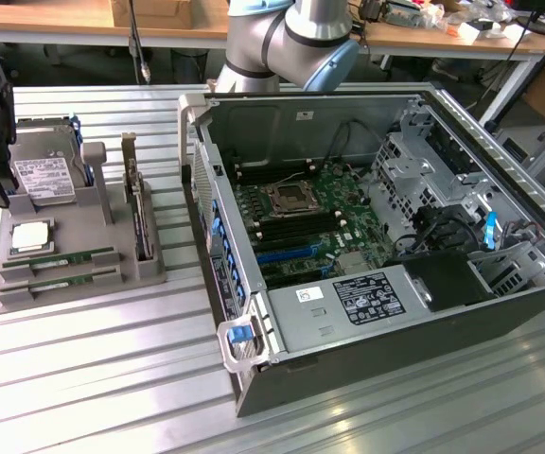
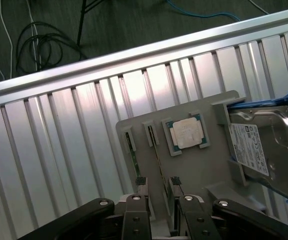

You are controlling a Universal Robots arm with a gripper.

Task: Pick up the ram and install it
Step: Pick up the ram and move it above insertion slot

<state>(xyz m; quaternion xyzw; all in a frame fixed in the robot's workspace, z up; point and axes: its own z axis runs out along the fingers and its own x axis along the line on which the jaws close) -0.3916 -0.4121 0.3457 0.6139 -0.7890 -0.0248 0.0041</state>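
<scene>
Claw (image 2: 158,182) was open to a narrowish gap and held nothing. From the wrist camera I saw one ram running through the gap between the fingertips (image 2: 141,181), and I couldn't tell any contact. That ram (image 1: 60,257) stood on edge in its slot on the gray tray (image 1: 26,299), lower left of the exterior frame. The second stick (image 1: 60,277) lay just beside it, with the processor chip (image 1: 28,236) and hard drive (image 1: 43,178) higher up. The open computer case (image 1: 395,364) sat toward the exterior view's right, motherboard (image 1: 301,213) exposed.
</scene>
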